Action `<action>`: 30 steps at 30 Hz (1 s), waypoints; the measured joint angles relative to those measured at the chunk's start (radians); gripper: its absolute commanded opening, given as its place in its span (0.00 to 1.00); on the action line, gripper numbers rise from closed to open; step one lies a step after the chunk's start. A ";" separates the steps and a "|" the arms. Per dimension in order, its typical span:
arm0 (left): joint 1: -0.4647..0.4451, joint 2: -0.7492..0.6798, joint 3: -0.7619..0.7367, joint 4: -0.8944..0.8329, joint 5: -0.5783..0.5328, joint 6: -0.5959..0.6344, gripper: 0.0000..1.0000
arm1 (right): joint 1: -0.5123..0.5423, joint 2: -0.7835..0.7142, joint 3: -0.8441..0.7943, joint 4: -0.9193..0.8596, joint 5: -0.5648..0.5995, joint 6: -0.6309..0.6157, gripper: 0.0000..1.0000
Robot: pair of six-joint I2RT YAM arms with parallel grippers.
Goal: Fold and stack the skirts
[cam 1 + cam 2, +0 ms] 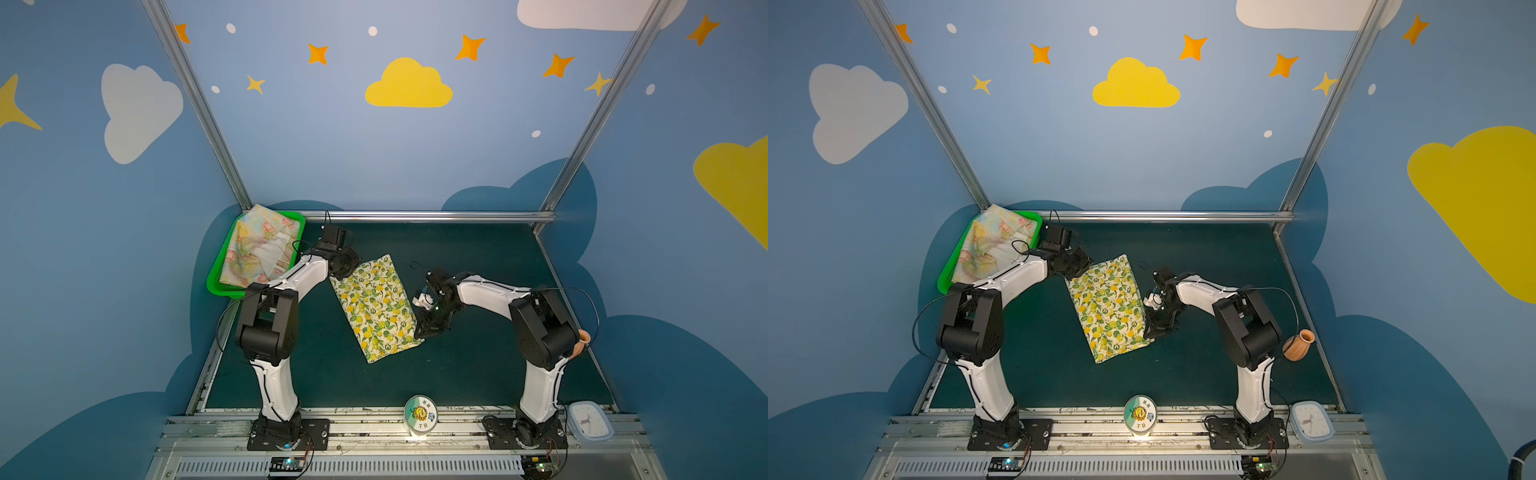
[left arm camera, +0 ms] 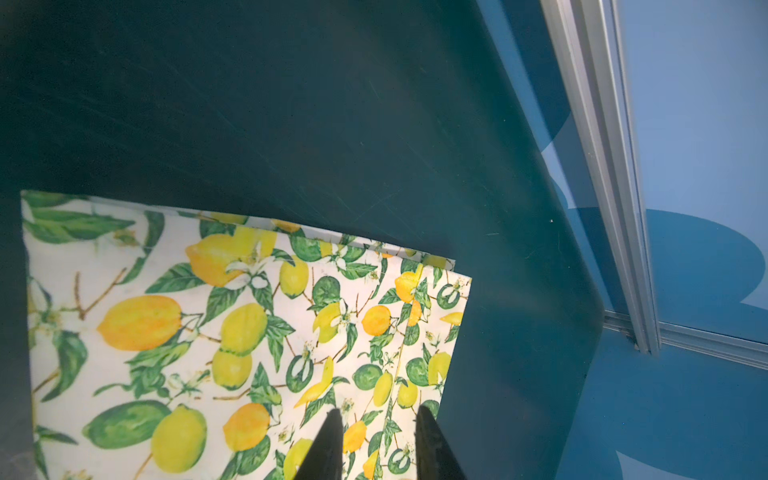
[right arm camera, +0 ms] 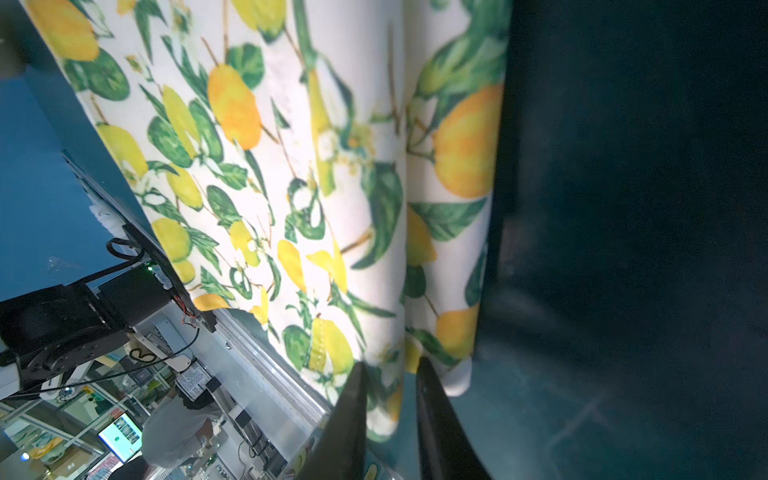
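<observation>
The cream lemon-print skirt (image 1: 380,309) (image 1: 1108,309) lies folded into a slanted rectangle on the dark green mat. My left gripper (image 1: 337,276) (image 2: 380,409) hovers at its far left corner; its fingers stand apart, open, over flat cloth (image 2: 208,332). My right gripper (image 1: 420,331) (image 3: 390,361) is at the skirt's near right edge. It is narrowly open, with the folded edge (image 3: 311,166) lying partly in the gap and mat showing beside it. The pale yellow skirt with pink flowers (image 1: 257,249) (image 1: 990,245) lies crumpled in the green basket (image 1: 216,286).
The basket sits in the far left corner against the metal rail (image 1: 415,216). A clay vase (image 1: 1298,345) stands by the right arm. A round tin (image 1: 420,415) and a clock-faced box (image 1: 590,424) rest on the front rail.
</observation>
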 measured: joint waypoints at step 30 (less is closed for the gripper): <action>0.009 0.002 -0.029 0.045 0.040 -0.003 0.31 | 0.013 0.000 0.077 -0.092 0.123 -0.012 0.00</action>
